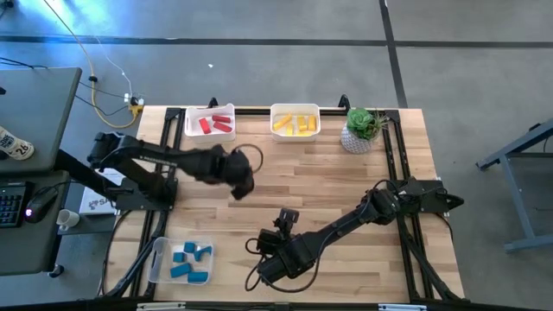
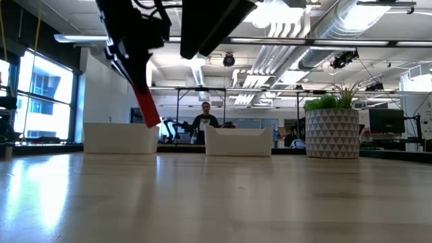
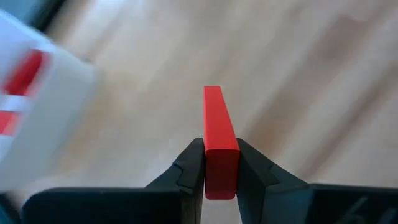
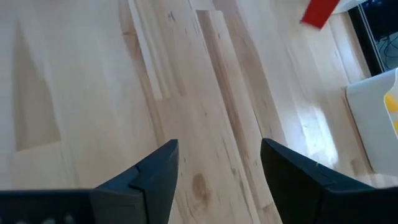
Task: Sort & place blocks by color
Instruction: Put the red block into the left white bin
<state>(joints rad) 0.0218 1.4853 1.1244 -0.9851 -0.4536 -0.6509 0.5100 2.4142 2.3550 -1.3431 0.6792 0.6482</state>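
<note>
My left gripper (image 1: 240, 184) hangs above the table's middle left, shut on a red bar block (image 3: 219, 137); the same block (image 2: 147, 106) shows in the low view, lifted clear and slanting. The red block (image 4: 319, 12) also shows far off in the right wrist view. My right gripper (image 1: 275, 240) is half open well above the table near the table's near edge, holding nothing. A white bin (image 1: 210, 123) at the far edge holds red blocks; a second white bin (image 1: 295, 122) holds yellow blocks; a clear bin (image 1: 183, 261) at the near left holds blue blocks. My left gripper pinches the red bar's near end (image 3: 220, 177) between its two fingers, one finger on each long side. The bar runs along the fingers and sticks out past their tips. It is lifted clear of the table, hanging slanted below the gripper.
A small green potted plant (image 1: 361, 130) stands at the far right of the table, beside the yellow bin. Bare wood (image 1: 346, 186) lies between the arms. Black frame rails run along the table's left and right edges. People show in the room beyond.
</note>
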